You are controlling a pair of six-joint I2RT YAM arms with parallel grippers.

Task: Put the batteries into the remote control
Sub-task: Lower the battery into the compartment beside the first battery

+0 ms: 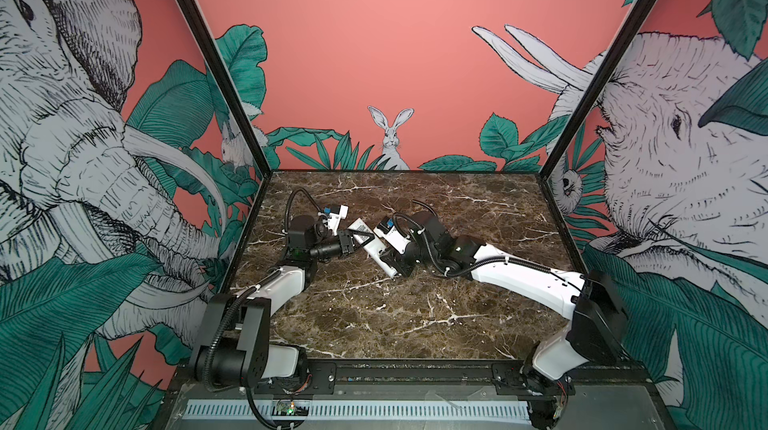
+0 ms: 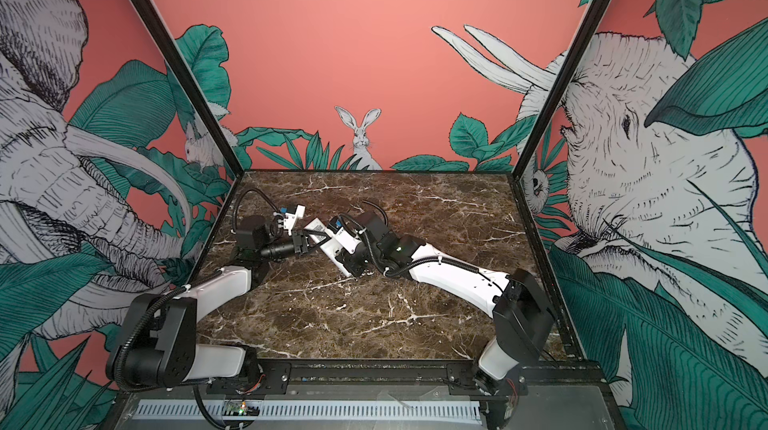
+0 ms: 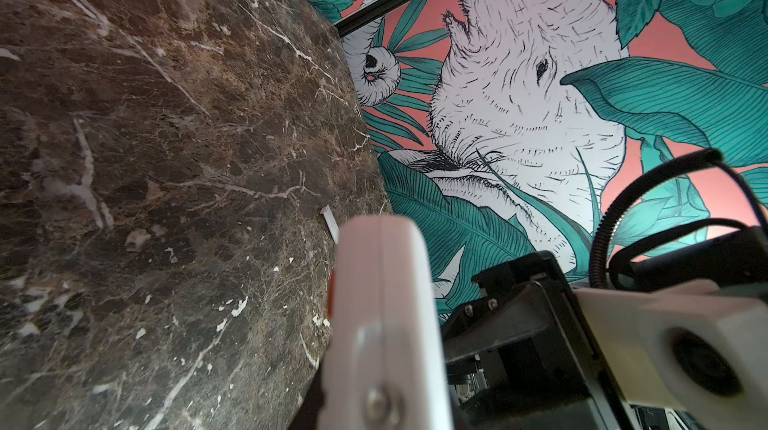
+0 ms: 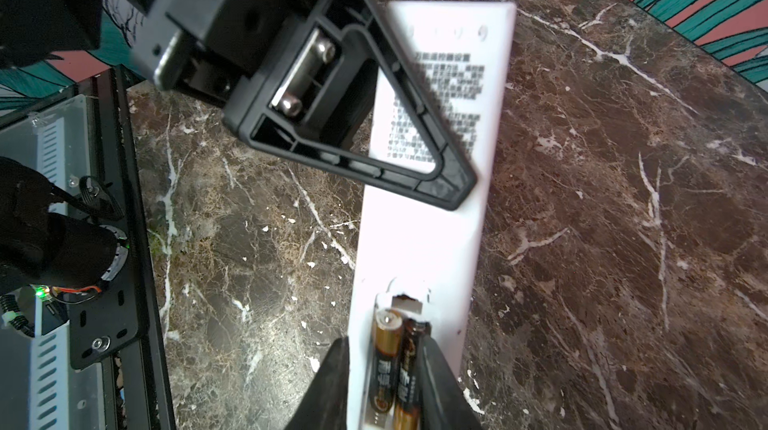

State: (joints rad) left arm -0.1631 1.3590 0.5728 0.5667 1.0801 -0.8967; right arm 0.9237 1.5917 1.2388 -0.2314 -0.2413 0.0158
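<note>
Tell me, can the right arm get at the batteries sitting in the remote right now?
Probably yes. In the right wrist view the right gripper has its jaws on either side of the two batteries lying in the open compartment of the remote control. The left gripper holds the remote farther up, clear of them.

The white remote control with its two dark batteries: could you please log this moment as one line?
left gripper: shut on white remote control | right gripper: jaws astride two dark brassy-tipped batteries in back compartment | cover: off
</note>
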